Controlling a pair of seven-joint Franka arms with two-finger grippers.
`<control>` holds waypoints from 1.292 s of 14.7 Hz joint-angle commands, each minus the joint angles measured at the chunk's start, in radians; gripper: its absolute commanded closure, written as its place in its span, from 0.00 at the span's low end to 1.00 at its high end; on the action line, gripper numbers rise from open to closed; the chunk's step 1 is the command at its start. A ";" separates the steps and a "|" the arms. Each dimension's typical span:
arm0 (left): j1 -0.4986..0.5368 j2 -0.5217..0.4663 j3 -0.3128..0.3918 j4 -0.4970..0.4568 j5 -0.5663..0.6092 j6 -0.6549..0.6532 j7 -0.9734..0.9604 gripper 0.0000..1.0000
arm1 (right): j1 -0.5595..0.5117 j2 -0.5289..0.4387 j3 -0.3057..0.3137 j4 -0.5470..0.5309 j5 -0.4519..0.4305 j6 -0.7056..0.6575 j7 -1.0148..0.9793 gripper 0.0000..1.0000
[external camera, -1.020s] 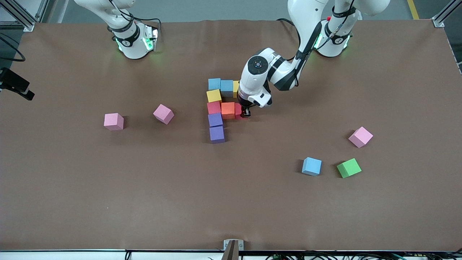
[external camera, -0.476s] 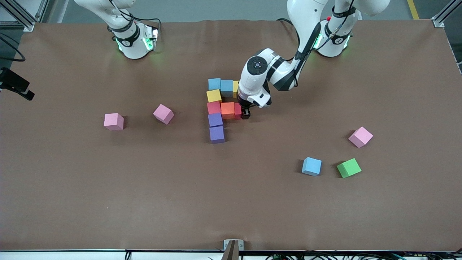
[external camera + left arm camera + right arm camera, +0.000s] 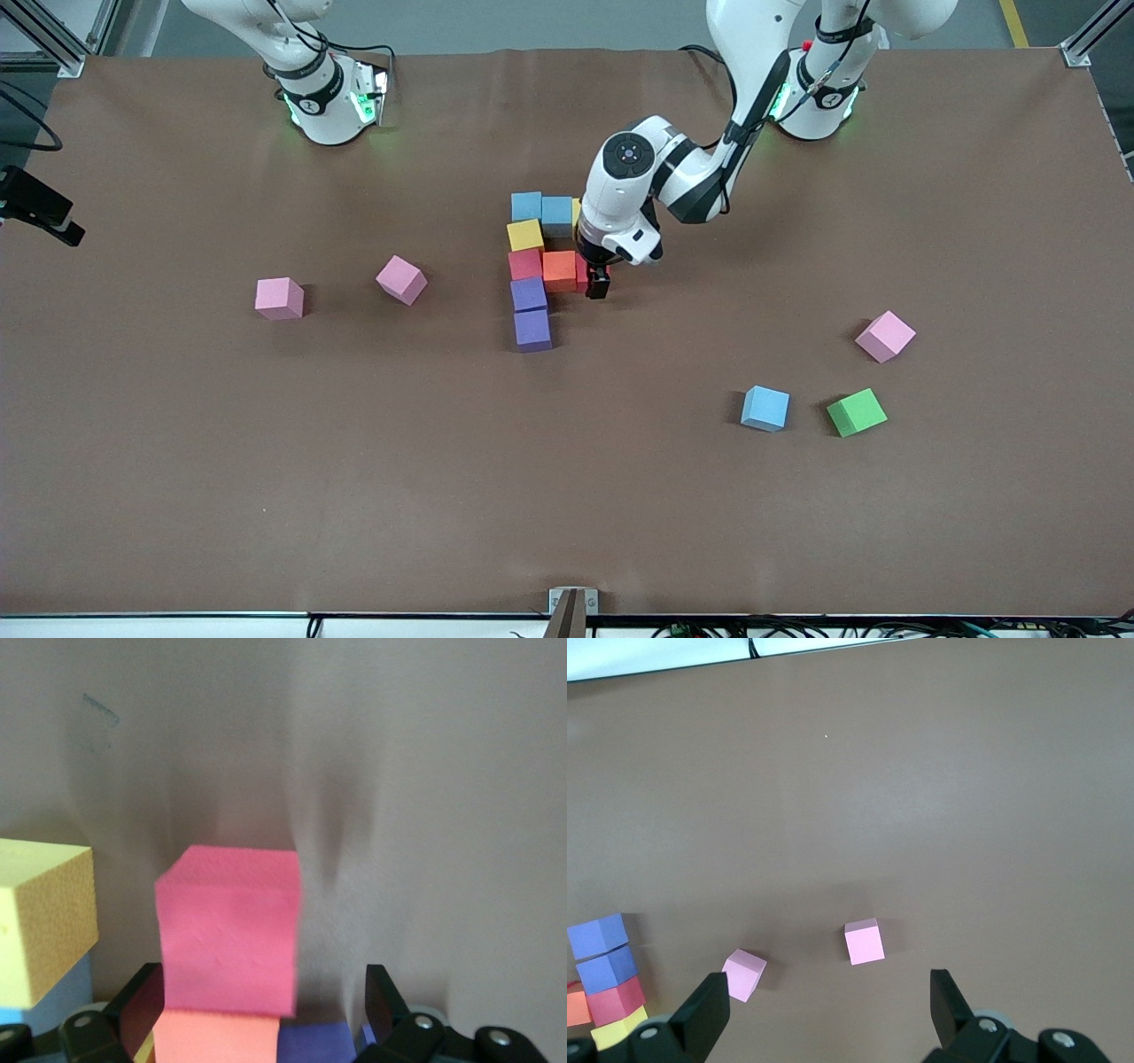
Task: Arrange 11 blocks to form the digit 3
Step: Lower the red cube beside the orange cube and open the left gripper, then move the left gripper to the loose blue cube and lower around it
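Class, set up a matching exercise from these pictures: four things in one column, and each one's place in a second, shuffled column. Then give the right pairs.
Things:
1. green block
2. orange block
3. left gripper
4. right gripper

Places:
A. in the figure's middle bar, beside a red block
B. loose on the table, beside the lone light blue block
C. up over two pink blocks
D. open, at the end of the middle bar

Pairs: 1-B, 2-A, 3-D, 4-C
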 commanded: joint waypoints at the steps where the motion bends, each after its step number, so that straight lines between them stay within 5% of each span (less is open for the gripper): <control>1: 0.006 -0.063 0.013 0.039 0.026 -0.134 -0.009 0.00 | -0.005 -0.016 0.005 -0.007 -0.003 0.003 -0.004 0.00; 4: 0.062 -0.055 0.024 0.149 0.113 -0.289 0.017 0.00 | -0.005 -0.016 0.004 -0.007 -0.003 0.003 -0.004 0.00; 11: 0.251 0.029 0.022 0.337 0.146 -0.380 0.291 0.00 | -0.006 -0.016 0.005 -0.007 -0.003 0.003 -0.004 0.00; 19: 0.479 0.078 0.024 0.357 0.146 -0.380 0.683 0.00 | -0.006 -0.016 0.004 -0.007 -0.003 0.003 -0.004 0.00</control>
